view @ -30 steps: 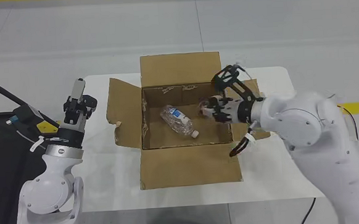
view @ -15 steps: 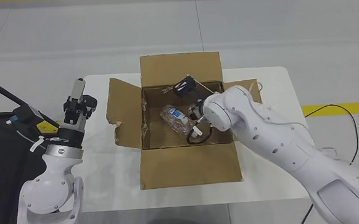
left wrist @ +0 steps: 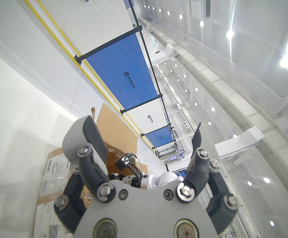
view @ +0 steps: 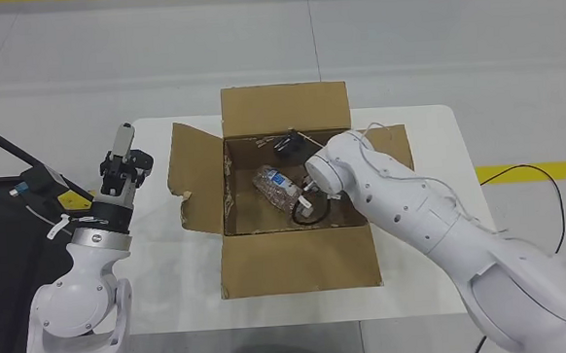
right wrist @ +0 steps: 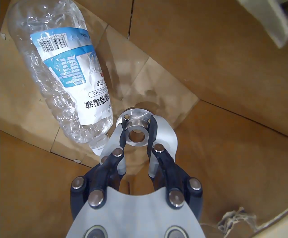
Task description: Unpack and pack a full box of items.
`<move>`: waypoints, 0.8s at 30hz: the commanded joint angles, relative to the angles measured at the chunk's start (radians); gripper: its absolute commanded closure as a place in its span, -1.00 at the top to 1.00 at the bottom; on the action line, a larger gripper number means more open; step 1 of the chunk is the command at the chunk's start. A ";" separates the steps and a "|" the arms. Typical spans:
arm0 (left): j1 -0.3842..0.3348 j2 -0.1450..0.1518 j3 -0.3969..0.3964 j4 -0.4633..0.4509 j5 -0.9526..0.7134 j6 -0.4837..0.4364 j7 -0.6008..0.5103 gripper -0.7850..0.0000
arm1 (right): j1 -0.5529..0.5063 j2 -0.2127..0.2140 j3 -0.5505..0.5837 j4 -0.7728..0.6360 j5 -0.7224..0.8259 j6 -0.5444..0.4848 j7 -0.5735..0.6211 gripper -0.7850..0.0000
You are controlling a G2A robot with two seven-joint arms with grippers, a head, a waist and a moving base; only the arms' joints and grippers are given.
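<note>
Right claw (right wrist: 137,129) grips flange (right wrist: 135,137) | box (view: 284,106) on white table (view: 162,272) | grey floor (view: 110,51)

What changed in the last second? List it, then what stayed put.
The right arm swung from the right edge of the box down into it. That brought the right gripper, shut on a metal ring, next to the cap end of the bottle. The bottle lay where it was, and the left gripper stayed open beside the box.

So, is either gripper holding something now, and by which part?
The right gripper holds a small metal flange inside the cardboard box, jaws shut on its raised central collar. The left gripper is open and empty.
</note>
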 commanded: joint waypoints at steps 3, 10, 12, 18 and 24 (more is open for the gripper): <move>0.000 0.000 0.000 0.000 0.000 0.000 0.000 1.00 | 0.000 -0.016 -0.001 0.030 -0.007 -0.012 0.003 -0.43; 0.000 0.000 0.000 0.000 0.000 0.000 0.000 1.00 | -0.007 -0.024 0.019 0.039 -0.029 -0.028 0.016 -0.13; 0.000 0.000 0.000 0.000 0.000 0.000 0.000 1.00 | -0.011 -0.018 0.032 0.026 -0.046 -0.024 0.018 -0.12; 0.000 0.000 0.000 0.000 0.000 0.000 0.000 1.00 | -0.055 0.040 0.132 -0.143 -0.103 -0.019 0.065 -0.11; 0.000 0.000 0.000 0.000 0.000 0.000 0.000 1.00 | -0.231 0.167 0.402 -0.504 -0.174 -0.053 0.177 -0.04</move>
